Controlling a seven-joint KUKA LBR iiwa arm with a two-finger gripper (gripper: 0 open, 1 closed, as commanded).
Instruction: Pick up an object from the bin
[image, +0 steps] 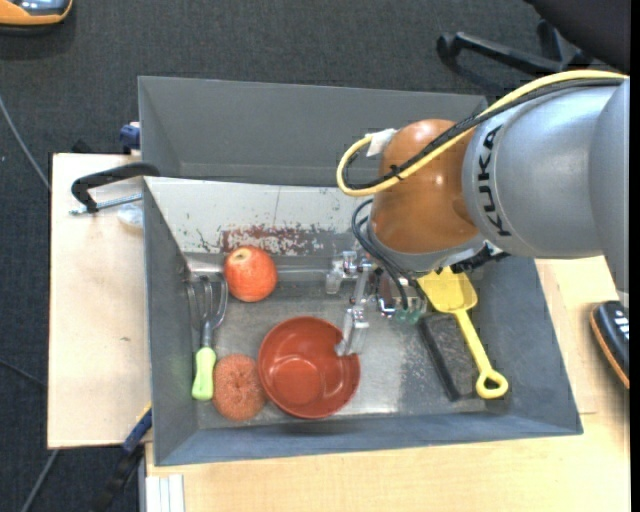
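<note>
My gripper (371, 318) hangs low in the middle of the bin, just right of a red bowl (305, 368). Its fingers stand apart and open, with nothing between them. The left fingertip (351, 335) is at the bowl's upper right rim. Just right of the gripper lies a yellow plastic spatula (462, 325), its handle pointing to the front right. A dark rectangular sponge block (449, 358) lies beside that handle.
A red-orange apple (250, 273) sits by the back wall at the left. A whisk with a green handle (205, 345) lies along the left wall, and a fuzzy orange ball (237, 386) rests at the bowl's left. The arm covers the bin's back right.
</note>
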